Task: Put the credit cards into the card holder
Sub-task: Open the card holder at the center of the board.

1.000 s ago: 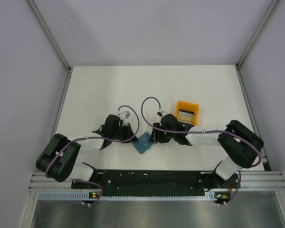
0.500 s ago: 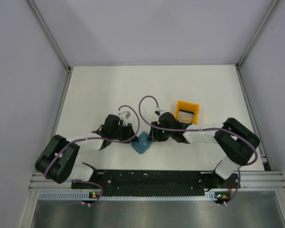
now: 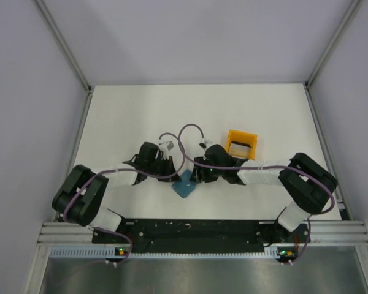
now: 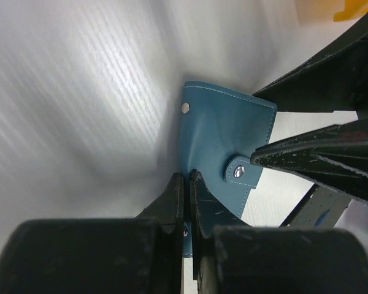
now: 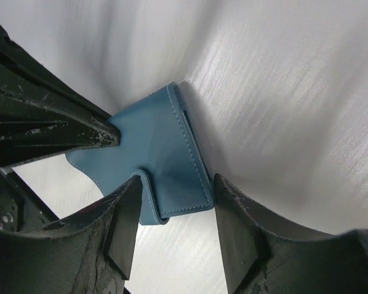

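Observation:
The teal-blue card holder (image 3: 184, 184) lies on the white table between both grippers, closed, with its snap strap fastened. In the left wrist view it (image 4: 224, 131) shows the strap and two metal snaps. My left gripper (image 4: 185, 179) is shut, pinching a thin edge of the holder; from above it (image 3: 173, 174) sits at the holder's left. My right gripper (image 5: 178, 211) is open, its fingers straddling the holder's strap corner (image 5: 162, 153); from above it (image 3: 195, 176) sits at the holder's right. No credit cards show in any view.
An orange open-frame rack (image 3: 241, 144) stands just behind the right gripper. Purple cables loop above both wrists. Grey walls enclose the table on three sides, and a black rail runs along its near edge.
The left gripper has shifted right, closer onto the holder. The right gripper moved slightly left about a second ago, and is now opening wider. The holder has stayed in place.

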Available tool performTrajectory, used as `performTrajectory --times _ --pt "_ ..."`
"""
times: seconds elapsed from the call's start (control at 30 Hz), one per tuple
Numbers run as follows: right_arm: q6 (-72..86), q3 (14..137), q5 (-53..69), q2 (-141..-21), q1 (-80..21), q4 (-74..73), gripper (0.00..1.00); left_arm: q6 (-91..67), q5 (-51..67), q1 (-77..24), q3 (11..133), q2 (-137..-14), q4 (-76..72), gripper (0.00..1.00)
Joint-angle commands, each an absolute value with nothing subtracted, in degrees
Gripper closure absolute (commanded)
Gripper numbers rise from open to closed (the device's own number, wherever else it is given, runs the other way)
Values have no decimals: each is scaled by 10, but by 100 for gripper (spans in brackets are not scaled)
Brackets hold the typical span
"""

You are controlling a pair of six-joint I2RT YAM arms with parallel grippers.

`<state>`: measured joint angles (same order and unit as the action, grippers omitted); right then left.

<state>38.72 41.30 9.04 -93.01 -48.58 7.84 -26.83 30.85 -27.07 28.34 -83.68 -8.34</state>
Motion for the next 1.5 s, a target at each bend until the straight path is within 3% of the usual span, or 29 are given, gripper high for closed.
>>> performTrajectory --times 0.0,0.13,0.27,0.43,0.77,1.1,1.33,1.47 --pt "324 425 56 -887 -495 19 46 -219 293 -282 345 -849 -35 100" --pt "265 425 12 -824 -495 2 42 -174 267 -280 385 -849 18 100" --pt "254 405 91 -801 -495 72 43 -140 298 -270 413 -867 39 100" --pt "250 404 118 -841 -490 96 50 -141 382 -256 413 -887 7 100" --pt "249 380 273 -882 -444 190 51 -147 441 -235 415 -938 -47 100" --pt "296 363 258 -932 -438 194 53 -150 448 -226 410 -958 -65 100" --pt "343 362 370 -982 -439 290 64 -148 446 -225 411 -957 -62 100" --pt "339 374 387 -997 -438 273 67 -152 442 -222 410 -960 -65 100"
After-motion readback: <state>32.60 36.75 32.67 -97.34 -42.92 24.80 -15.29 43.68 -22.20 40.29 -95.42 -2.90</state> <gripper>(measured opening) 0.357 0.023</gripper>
